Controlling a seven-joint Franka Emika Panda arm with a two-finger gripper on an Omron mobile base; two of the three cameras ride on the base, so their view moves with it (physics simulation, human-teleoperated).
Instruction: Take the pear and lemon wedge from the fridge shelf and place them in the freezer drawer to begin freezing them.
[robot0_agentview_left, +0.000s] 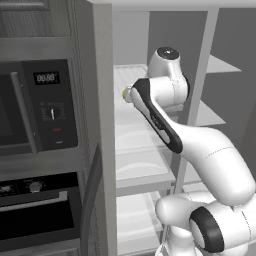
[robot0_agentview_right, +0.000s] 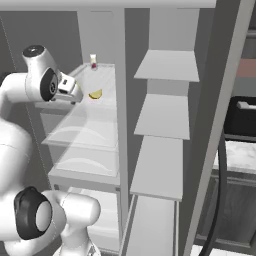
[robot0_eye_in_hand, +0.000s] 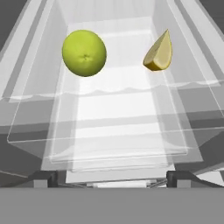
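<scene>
Hand view: the pear (robot0_eye_in_hand: 84, 53) sits upper left and the lemon wedge (robot0_eye_in_hand: 159, 52) upper right, apart, both on the fridge shelf (robot0_eye_in_hand: 118, 98). The fingers (robot0_eye_in_hand: 43, 178) stand wide at the bottom corners, holding nothing.

Right base view: a small jar (robot0_agentview_right: 93, 61) stands at the shelf's back.

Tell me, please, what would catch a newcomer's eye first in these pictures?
In the hand view, the pear and the lemon wedge stand out as the only bright colours, lying apart on the white fridge shelf, pear left, wedge right. In the base views the big white arm reaches into the open fridge at that shelf's height. A small white jar stands at the shelf's back.
</scene>
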